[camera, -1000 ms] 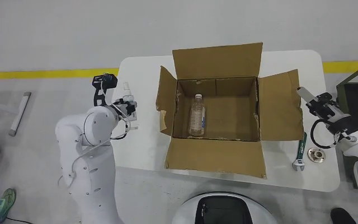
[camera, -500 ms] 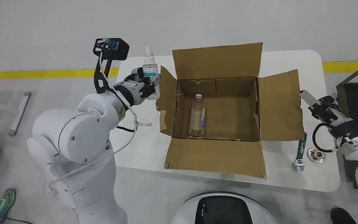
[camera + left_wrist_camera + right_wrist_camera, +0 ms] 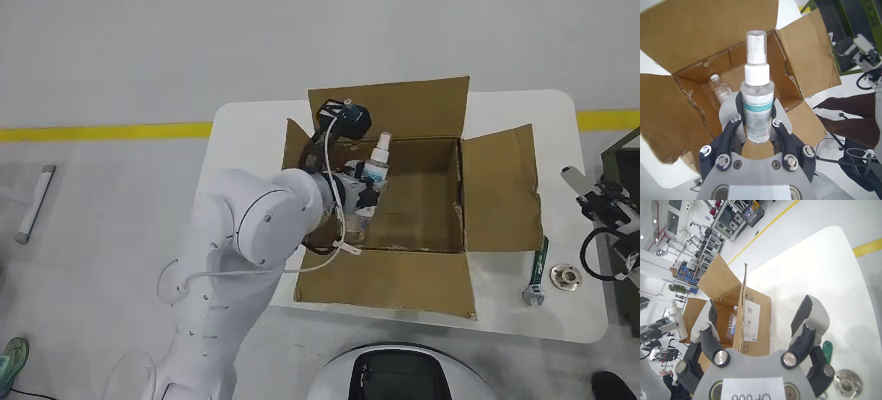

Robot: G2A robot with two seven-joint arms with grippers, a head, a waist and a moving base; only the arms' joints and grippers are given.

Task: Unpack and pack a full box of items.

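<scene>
On the white table point(image 3: 250, 130), your left gripper point(image 3: 756, 106) pinches the spray bottle point(image 3: 378, 160) upright above the box point(image 3: 385, 280), evidently for packing. Your right gripper point(image 3: 759, 309) waits beside the box, fingers spread.

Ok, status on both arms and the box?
Left gripper shut on spray bottle, over the open box. Right gripper open, empty, at table edge. Water bottle lies in the box, nearby.

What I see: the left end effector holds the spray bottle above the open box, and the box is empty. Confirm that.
Not empty: the left wrist view shows a clear plastic bottle lying inside the box. The left end effector does hold the spray bottle above the open box.
</scene>
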